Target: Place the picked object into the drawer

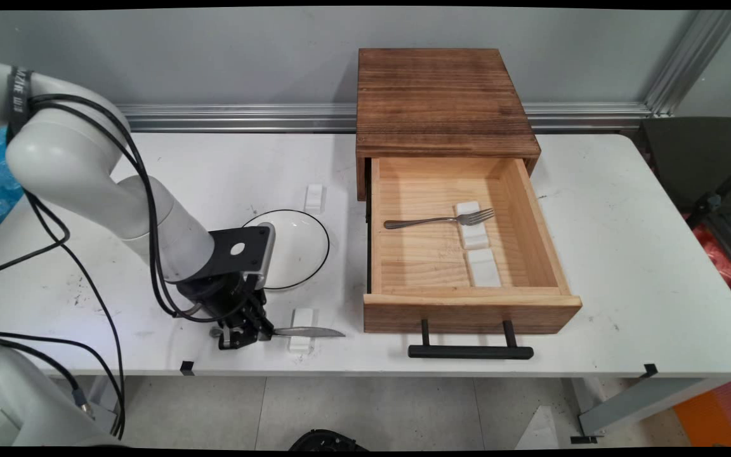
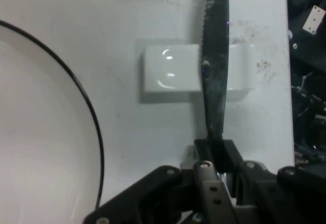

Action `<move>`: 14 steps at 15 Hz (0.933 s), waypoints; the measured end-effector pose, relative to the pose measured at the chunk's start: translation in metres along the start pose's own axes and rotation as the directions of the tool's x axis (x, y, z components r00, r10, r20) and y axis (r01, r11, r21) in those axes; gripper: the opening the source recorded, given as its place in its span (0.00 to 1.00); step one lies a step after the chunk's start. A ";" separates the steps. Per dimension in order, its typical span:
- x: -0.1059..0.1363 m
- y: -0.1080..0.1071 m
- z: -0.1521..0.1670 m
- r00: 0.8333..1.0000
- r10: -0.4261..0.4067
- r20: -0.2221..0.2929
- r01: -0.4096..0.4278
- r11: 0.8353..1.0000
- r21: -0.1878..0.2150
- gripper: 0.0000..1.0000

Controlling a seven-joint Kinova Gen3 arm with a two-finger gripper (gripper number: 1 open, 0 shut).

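My gripper (image 1: 242,333) is down at the table's near edge, shut on the handle end of a metal knife (image 1: 308,331). The blade points right and lies across a small white rest (image 1: 301,343). In the hand view the serrated knife (image 2: 215,66) runs straight up from between my fingertips (image 2: 216,152) and crosses the white rest (image 2: 168,74). A white plate with a black rim (image 1: 292,247) sits just behind my hand, and its rim (image 2: 86,107) curves along the left of the hand view.
A wooden cabinet (image 1: 441,101) stands at the back with its drawer (image 1: 467,311) pulled out; its black handle (image 1: 470,351) overhangs the near edge. Inside lie a fork (image 1: 438,220) and two white rests (image 1: 472,240) (image 1: 485,268). Another rest (image 1: 314,198) lies behind the plate.
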 end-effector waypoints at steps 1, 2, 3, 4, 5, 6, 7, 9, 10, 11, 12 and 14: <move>0.000 0.000 0.000 1.000 0.000 0.000 0.000 1.000 -0.001 0.00; 0.000 0.001 0.000 1.000 0.001 0.000 -0.001 1.000 -0.003 0.00; 0.000 0.001 0.000 1.000 0.002 0.000 -0.002 1.000 -0.004 0.00; 0.000 0.001 -0.001 1.000 0.003 0.000 -0.003 1.000 -0.006 0.00; 0.000 0.001 -0.002 1.000 0.005 -0.001 -0.005 1.000 -0.008 0.00; 0.000 0.001 -0.003 1.000 0.007 -0.002 -0.008 1.000 -0.009 0.00; 0.000 0.001 -0.005 1.000 0.011 -0.003 -0.011 1.000 -0.011 0.00; 0.002 0.000 -0.012 1.000 0.019 -0.007 -0.019 1.000 -0.015 0.00; 0.002 0.001 -0.018 1.000 0.025 -0.007 -0.025 1.000 -0.020 0.00; 0.002 0.001 -0.025 1.000 0.031 -0.007 -0.031 0.999 -0.024 0.00; 0.001 0.001 -0.033 0.999 0.036 -0.004 -0.036 0.999 -0.028 0.00; -0.001 0.001 -0.052 0.999 0.047 -0.002 -0.047 0.998 -0.039 0.00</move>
